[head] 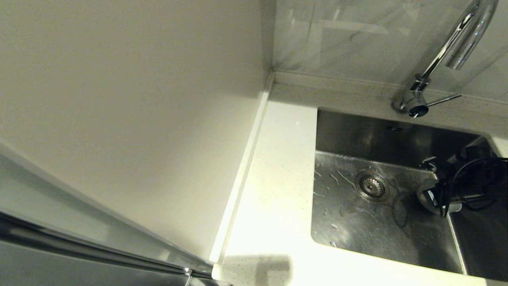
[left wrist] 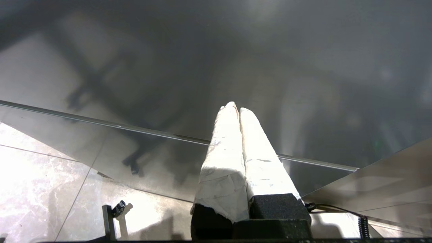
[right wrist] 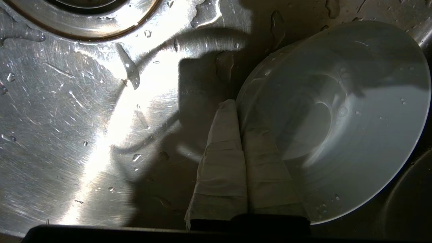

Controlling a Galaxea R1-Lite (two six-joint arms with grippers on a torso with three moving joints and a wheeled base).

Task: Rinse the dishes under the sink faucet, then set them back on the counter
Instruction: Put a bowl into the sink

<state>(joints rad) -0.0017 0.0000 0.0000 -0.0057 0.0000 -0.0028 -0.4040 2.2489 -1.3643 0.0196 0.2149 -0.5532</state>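
Wet, slick, light plastic bowl [right wrist: 337, 118] in sink [head: 349, 222]; right gripper [right wrist: 238, 108] pinched on its near rim, likely slippery there.

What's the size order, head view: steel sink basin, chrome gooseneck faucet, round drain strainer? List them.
Steel sink basin
Chrome gooseneck faucet
Round drain strainer
Right gripper, inside the basin, holds a pale dish.
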